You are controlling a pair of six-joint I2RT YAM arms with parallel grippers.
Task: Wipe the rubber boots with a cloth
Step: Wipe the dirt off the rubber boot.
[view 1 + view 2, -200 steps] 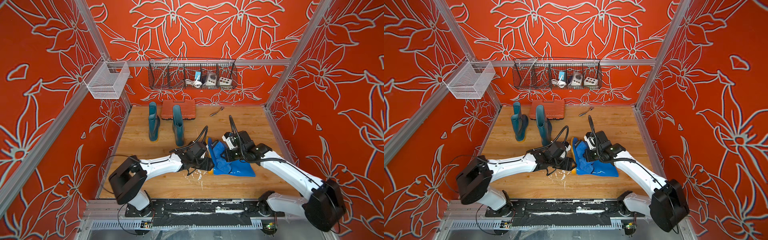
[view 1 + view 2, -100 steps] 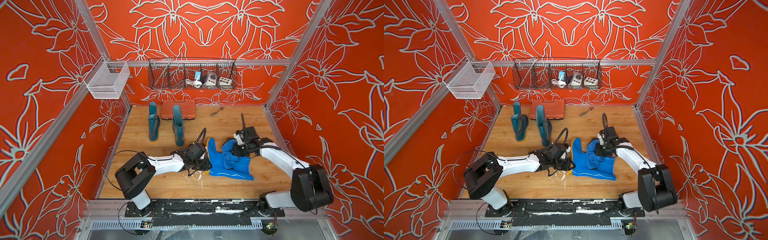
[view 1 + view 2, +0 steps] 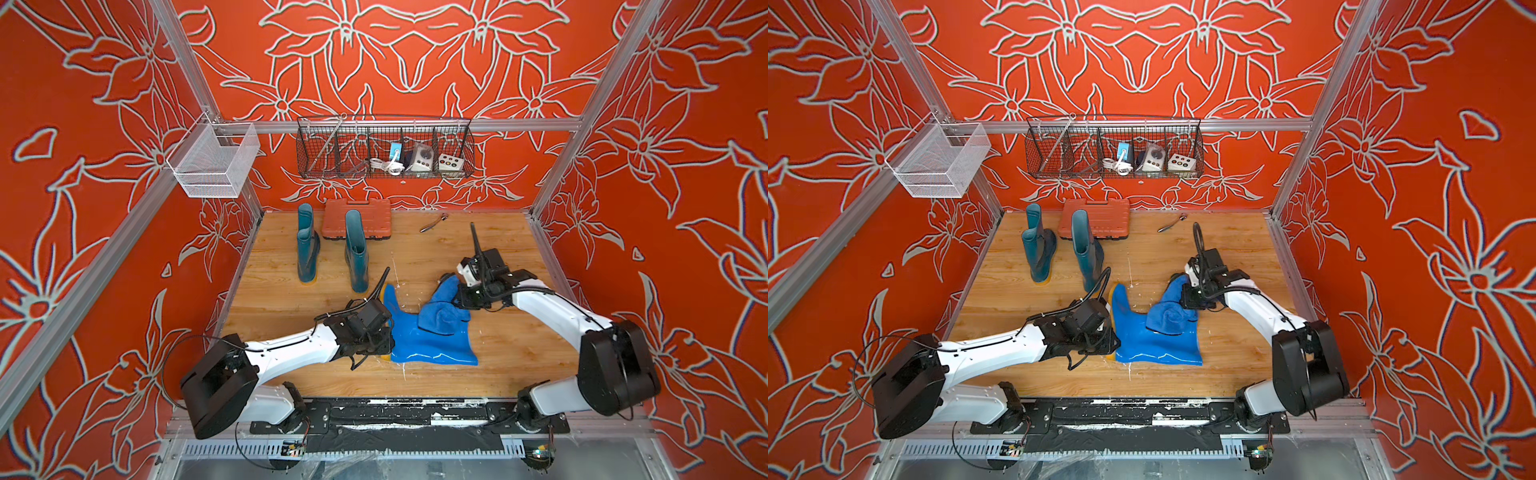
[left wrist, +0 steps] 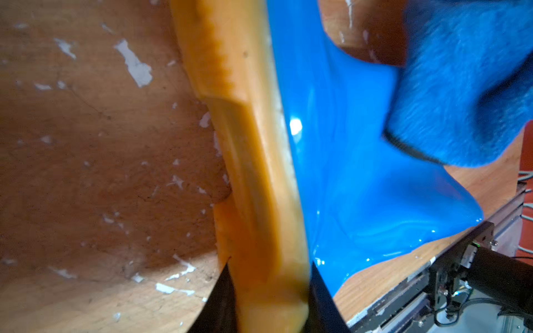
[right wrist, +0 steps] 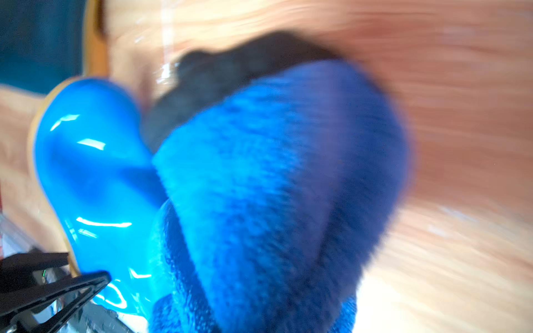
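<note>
Wooden floor (image 3: pixel 436 257), orange floral walls (image 3: pixel 407 62), two wire baskets (image 3: pixel 216 166) (image 3: pixel 384 147). Three boots: two teal boots (image 3: pixel 308 249) (image 3: pixel 356 253) upright near eleven o'clock, one blue boot (image 3: pixel 432 345) lying toward six. One cloth (image 3: pixel 444 309) overlaps its shaft. Left gripper (image 4: pixel 271 291) clamps its yellow sole. Right gripper (image 3: pixel 463 297), blurred close up, seemingly pinches the cloth.

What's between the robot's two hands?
The glossy bright blue rubber boot, on its side, with the fuzzy blue cloth draped over it. The left gripper pinches its sole; the right gripper holds the cloth. Both top views show it.
</note>
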